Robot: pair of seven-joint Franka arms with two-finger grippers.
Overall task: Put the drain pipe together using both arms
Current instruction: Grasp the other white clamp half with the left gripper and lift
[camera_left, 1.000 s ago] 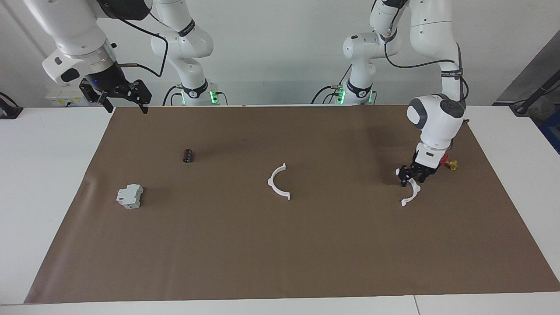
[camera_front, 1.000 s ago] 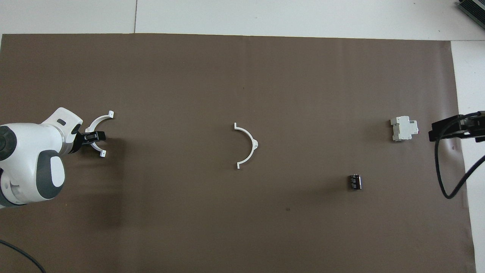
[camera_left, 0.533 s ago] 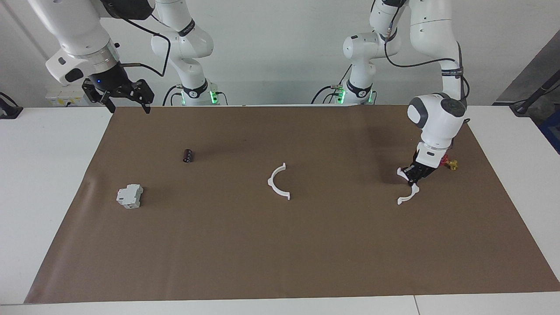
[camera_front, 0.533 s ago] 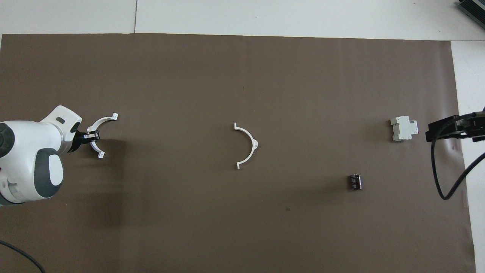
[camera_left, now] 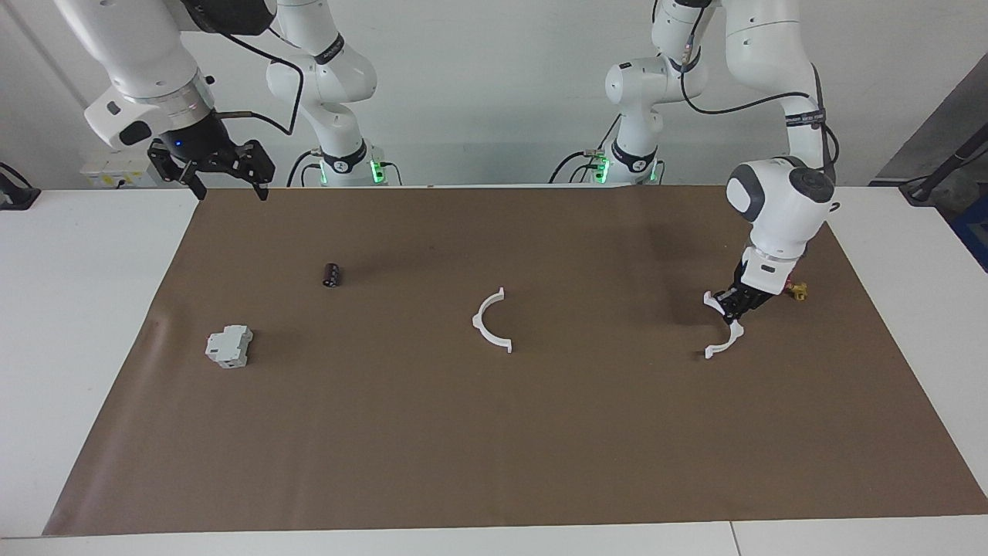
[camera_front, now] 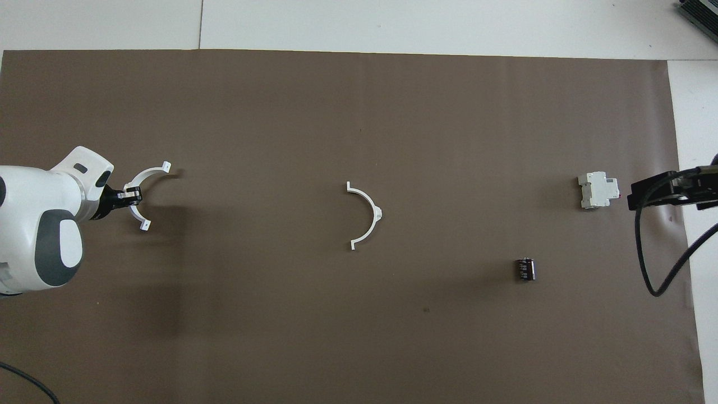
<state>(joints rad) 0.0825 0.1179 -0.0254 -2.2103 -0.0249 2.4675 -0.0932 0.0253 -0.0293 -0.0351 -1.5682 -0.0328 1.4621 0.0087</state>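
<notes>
Left claw (camera_left: 732,303): clamped on one half-ring (camera_left: 724,327) mid-arc, near the left arm's end of the mat (camera_left: 494,463)
Right claw (camera_left: 224,171): fingers spread, holding nothing, up over the mat edge at the right arm's end
Other half-ring (camera_left: 489,320): flat mid-mat, well apart from the held one
Junk: grey block (camera_left: 229,346), dark cylinder (camera_left: 332,274), little valve (camera_left: 796,291) beside the left claw

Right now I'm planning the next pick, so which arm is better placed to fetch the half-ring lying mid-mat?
Right, probably. The left gripper is shut on one half-ring, so it is occupied. The right gripper hangs open over the mat's edge, free to reach the middle half-ring.
</notes>
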